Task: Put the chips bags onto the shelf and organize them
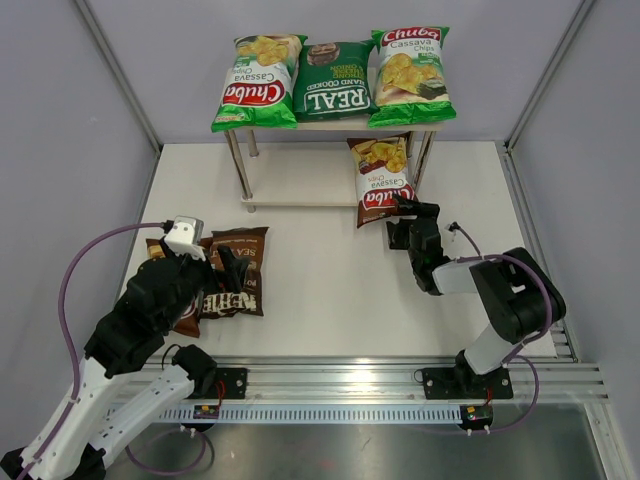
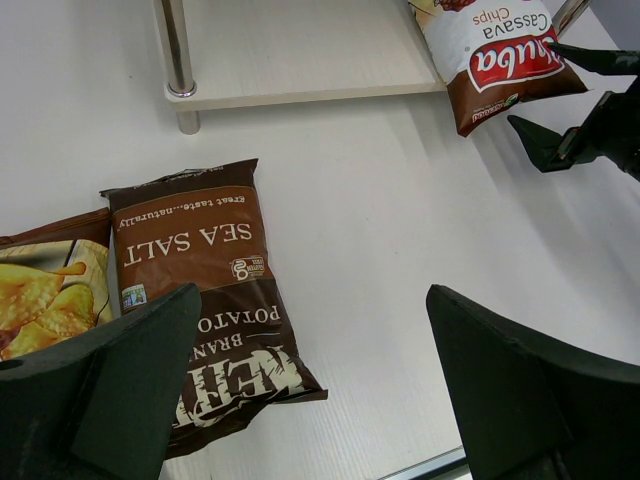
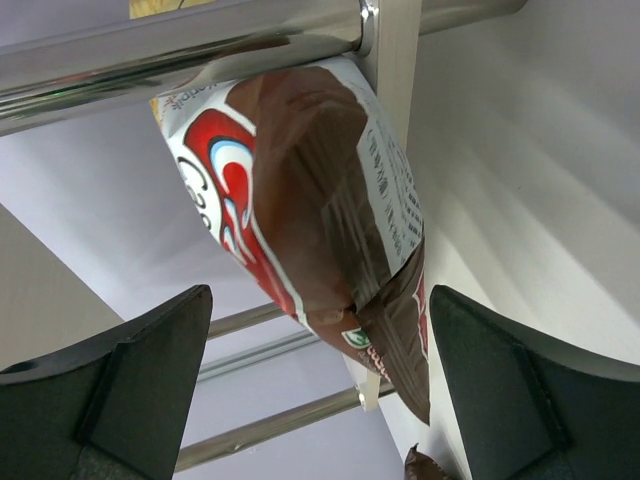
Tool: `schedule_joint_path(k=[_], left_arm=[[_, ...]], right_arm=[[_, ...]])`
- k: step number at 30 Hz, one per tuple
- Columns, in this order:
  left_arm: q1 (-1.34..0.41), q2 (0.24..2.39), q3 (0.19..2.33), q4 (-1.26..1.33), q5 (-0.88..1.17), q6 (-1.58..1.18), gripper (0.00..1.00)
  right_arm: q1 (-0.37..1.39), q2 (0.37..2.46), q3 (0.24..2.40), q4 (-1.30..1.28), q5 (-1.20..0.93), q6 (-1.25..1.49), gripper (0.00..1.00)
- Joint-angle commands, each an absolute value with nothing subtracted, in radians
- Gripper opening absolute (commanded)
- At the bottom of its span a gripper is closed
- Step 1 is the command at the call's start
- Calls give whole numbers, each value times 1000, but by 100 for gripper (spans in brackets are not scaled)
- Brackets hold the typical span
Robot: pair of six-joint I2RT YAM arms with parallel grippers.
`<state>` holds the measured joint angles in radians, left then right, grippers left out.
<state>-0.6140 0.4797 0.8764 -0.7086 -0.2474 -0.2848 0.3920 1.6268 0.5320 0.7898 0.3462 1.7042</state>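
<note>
The shelf (image 1: 300,188) stands at the back. Its top board holds two light-green Chuba bags (image 1: 257,80) (image 1: 408,72) with the dark-green REAL bag (image 1: 333,82) between them. A brown Chuba bag (image 1: 381,178) leans tilted at the right end of the lower board. My right gripper (image 1: 412,207) is open at its lower end; in the right wrist view that bag (image 3: 300,190) hangs between my spread fingers (image 3: 150,370). My left gripper (image 1: 222,272) is open over the dark-brown Kettle bag (image 2: 205,290), which lies flat on the table. A second brown Chuba bag (image 2: 40,290) lies against its left side.
The shelf's shiny metal legs (image 2: 178,50) stand at the lower board's corners. Grey walls close the table on three sides. An aluminium rail (image 1: 350,385) with the arm bases runs along the near edge.
</note>
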Motion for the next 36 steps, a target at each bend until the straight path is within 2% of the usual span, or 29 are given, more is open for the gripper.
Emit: schedule_joint_path(k=[1, 19, 26, 29, 36], left_arm=[[-609, 482, 882, -672, -252, -275, 99], [-607, 480, 879, -667, -242, -268, 99], [-606, 486, 879, -666, -241, -267, 99], [-603, 485, 879, -670, -258, -271, 99], [-595, 495, 884, -680, -296, -291, 99]], right_arm=[[388, 1687, 586, 891, 353, 1738, 97], [400, 1818, 744, 902, 442, 1896, 87], [407, 1738, 686, 881, 440, 1850, 92], [407, 1697, 647, 873, 414, 1823, 99], [399, 1621, 597, 880, 322, 1729, 99]])
